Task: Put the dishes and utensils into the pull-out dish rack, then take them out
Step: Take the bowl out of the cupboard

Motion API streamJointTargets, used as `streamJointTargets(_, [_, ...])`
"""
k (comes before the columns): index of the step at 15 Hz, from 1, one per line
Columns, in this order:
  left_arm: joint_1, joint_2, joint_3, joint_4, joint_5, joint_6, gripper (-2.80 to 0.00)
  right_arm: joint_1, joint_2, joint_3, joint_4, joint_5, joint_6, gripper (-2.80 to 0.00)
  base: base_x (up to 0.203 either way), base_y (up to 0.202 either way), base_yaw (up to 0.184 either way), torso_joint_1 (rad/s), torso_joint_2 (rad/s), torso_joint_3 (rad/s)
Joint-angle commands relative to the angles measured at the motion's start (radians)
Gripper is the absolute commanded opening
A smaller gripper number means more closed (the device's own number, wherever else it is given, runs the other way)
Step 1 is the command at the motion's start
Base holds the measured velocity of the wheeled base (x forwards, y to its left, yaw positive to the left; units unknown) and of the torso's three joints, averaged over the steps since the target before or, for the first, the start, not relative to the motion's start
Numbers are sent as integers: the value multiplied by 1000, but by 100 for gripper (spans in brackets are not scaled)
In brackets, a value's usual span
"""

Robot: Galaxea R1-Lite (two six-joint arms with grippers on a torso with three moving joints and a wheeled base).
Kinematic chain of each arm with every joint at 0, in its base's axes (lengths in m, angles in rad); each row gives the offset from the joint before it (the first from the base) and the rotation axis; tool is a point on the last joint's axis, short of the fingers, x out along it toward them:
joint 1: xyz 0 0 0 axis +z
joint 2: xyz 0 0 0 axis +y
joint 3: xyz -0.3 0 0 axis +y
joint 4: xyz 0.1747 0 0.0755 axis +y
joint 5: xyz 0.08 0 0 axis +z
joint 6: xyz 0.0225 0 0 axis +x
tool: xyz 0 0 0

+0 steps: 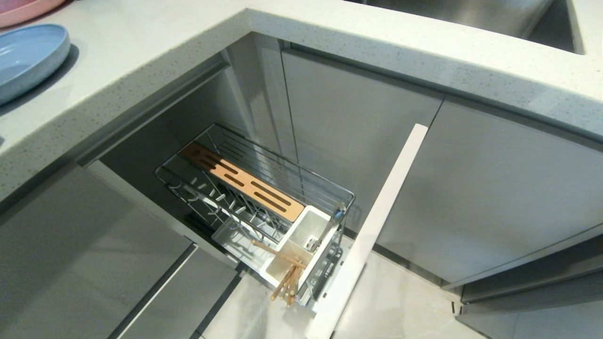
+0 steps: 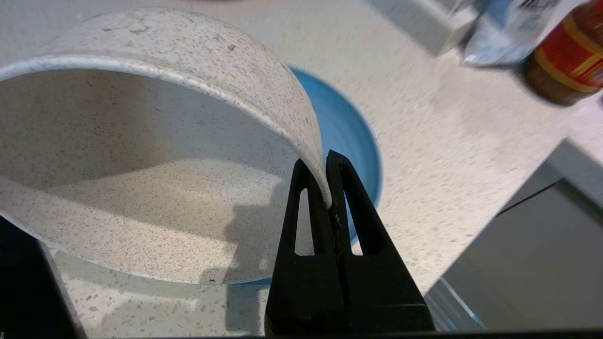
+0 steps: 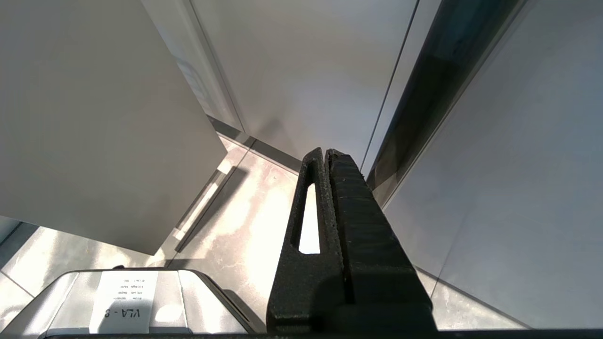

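Observation:
In the left wrist view my left gripper [image 2: 316, 162] is shut on the rim of the off-white speckled bowl [image 2: 141, 155]. It holds the bowl tilted above the pale-blue plate [image 2: 351, 141], which lies on the counter. The head view shows the same plate [image 1: 23, 59] at the far left, but neither gripper. The pull-out dish rack [image 1: 282, 165] stands drawn out under the counter corner. It has a wooden strip [image 1: 242, 181] and a white caddy [image 1: 306, 221], and wooden chopsticks [image 1: 282, 278] lean out of the caddy. My right gripper [image 3: 324, 153] is shut on nothing and points at the floor.
The rack's door front [image 1: 377, 226] juts into the floor space. A pink plate [image 1: 23, 9] sits behind the blue one, and a sink [image 1: 471, 14] is at the back right. A red-labelled jar [image 2: 565, 56] and a packet [image 2: 509, 28] stand on the counter.

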Motion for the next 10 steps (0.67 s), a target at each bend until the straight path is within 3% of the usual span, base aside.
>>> streamJointTargets(1, [0,75,-32,38,4,-1,-280,0,-4,2,0,0,0,-280,0,0,0,0,0,0])
streamJointTargets(10, [-20,143,-47,46,-4,-1,-280,0,-4,2,0,0,0,-280,0,0,0,0,0,0])
